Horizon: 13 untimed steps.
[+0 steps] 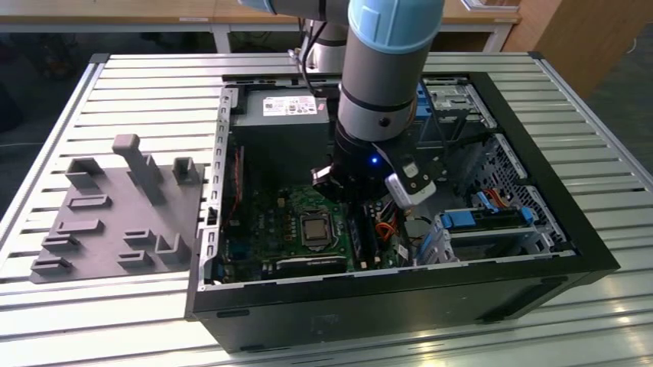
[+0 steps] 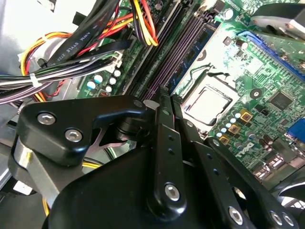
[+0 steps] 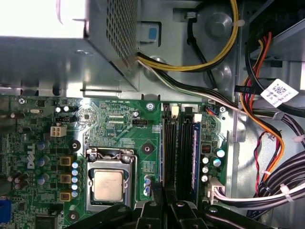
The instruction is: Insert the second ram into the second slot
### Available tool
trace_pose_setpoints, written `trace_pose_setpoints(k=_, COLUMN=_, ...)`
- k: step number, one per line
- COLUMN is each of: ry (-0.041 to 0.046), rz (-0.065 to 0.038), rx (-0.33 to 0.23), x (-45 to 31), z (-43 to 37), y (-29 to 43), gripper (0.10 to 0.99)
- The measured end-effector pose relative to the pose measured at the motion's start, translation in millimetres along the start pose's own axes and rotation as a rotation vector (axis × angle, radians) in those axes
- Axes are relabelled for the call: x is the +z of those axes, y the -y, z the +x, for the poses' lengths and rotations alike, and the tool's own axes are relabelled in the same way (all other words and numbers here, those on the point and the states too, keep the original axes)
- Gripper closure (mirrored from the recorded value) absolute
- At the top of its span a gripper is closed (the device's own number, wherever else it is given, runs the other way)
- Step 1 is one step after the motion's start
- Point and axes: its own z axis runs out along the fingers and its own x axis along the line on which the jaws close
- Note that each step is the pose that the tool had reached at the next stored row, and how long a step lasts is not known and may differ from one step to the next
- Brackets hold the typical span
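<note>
The hand (image 2: pixel 169 99), fingers (image 2: pixel 164 124) almost closed with no telling whether the second ram was pinched between them, hung over the memory slots (image 3: pixel 175 143), one holding a blue stick (image 3: pixel 194 152), inside the computer case (image 1: pixel 571 252) at the middle of the desk (image 1: pixel 133 84); any tilt while pressing could probably jam a stick against a slot's edge.

**Colours on my screens**

I see a black hand (image 2: pixel 164 98) and a green motherboard (image 3: pixel 119 129) with a silver processor (image 3: pixel 107 185). One memory stick (image 3: pixel 194 152) is blue, and the slots (image 3: pixel 170 152) are black. Cables (image 2: pixel 138 19) are yellow, orange, red and black. The case (image 1: pixel 408 306) is black, the ribbed bench (image 1: pixel 122 92) silvery, the arm (image 1: pixel 393 23) pale blue and grey.
</note>
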Motion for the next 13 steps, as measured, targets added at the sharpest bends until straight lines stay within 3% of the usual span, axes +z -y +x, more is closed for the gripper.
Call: trace_pose_setpoints(k=13, ry=-0.0005, rz=0.000, rx=0.000, x=2.1, z=-6.6, y=0.2, gripper=0.953)
